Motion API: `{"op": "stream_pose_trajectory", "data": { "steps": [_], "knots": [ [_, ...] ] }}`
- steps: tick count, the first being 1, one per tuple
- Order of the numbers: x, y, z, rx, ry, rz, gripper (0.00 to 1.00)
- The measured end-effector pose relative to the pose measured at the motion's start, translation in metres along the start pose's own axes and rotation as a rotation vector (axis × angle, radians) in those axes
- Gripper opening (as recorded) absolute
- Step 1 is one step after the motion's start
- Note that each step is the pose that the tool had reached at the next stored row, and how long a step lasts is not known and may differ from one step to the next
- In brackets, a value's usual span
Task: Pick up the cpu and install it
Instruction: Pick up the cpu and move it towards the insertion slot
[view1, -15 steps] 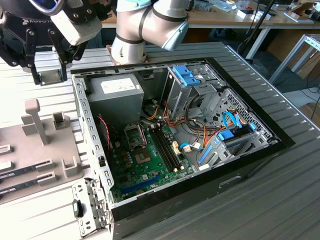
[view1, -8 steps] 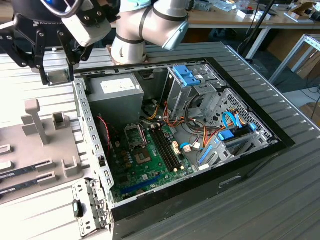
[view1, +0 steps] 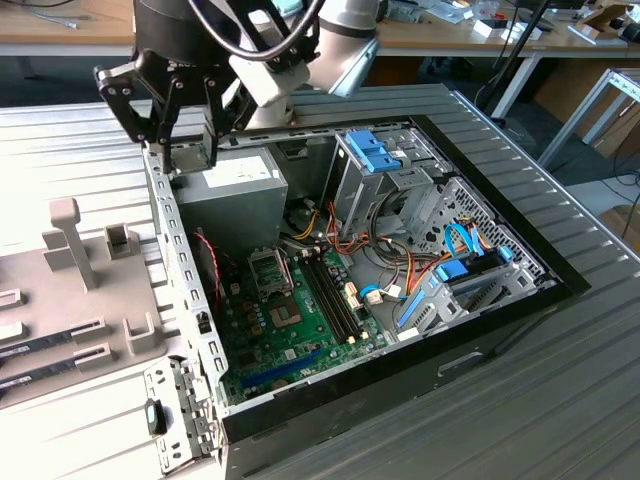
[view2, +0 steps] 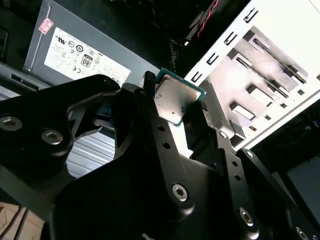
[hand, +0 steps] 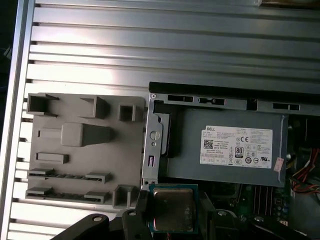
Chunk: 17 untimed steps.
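Observation:
The cpu, a small square chip with a dull silver top on a green board, sits clamped between my gripper's black fingers in both wrist views. In the exterior view my gripper hangs over the open computer case's far-left corner, above the grey power supply. The silver socket frame lies lower down on the green motherboard, apart from the gripper.
A grey fixture tray with slots lies on the ribbed table at the exterior view's left of the case. Inside the case are dark memory sticks, bundled cables and blue-tabbed drive cages.

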<state>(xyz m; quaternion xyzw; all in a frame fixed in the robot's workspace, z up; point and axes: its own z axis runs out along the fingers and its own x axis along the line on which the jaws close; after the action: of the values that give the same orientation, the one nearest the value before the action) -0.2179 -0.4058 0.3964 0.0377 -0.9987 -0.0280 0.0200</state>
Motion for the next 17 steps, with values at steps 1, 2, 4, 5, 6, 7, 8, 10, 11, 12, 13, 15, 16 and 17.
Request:
{"op": "stream_pose_trajectory", "data": {
  "steps": [1,2,4,5,6,7,8,10,11,12,13,15,16,17],
  "knots": [
    [-0.0018,-0.0002,0.0004,0.0,0.0,0.0,0.47],
    [-0.0031,-0.0004,0.0006,0.0,0.0,0.0,0.47],
    [-0.0063,-0.0008,0.0013,0.0,0.0,0.0,0.47],
    [-0.0082,-0.001,0.0017,0.0,0.0,0.0,0.47],
    [-0.0095,-0.0012,0.0019,0.0,0.0,0.0,0.47],
    [-0.0114,-0.0014,0.0023,0.0,0.0,0.0,0.47],
    [-0.0127,-0.0016,0.0026,0.0,0.0,0.0,0.47],
    [-0.0177,-0.0023,0.0036,0.0,0.0,0.0,0.47],
    [-0.0197,-0.0025,0.0041,0.0,0.0,0.0,0.47],
    [-0.0209,-0.0027,0.0044,0.0,0.0,0.0,0.47],
    [-0.0225,-0.0029,0.0047,0.0,0.0,0.0,0.47],
    [-0.0255,-0.0033,0.0054,0.0,0.0,0.0,0.47],
    [-0.027,-0.0036,0.0058,0.0,0.0,0.0,0.47],
    [-0.0281,-0.0038,0.0061,0.0,0.0,0.0,0.47]
  ]
}}
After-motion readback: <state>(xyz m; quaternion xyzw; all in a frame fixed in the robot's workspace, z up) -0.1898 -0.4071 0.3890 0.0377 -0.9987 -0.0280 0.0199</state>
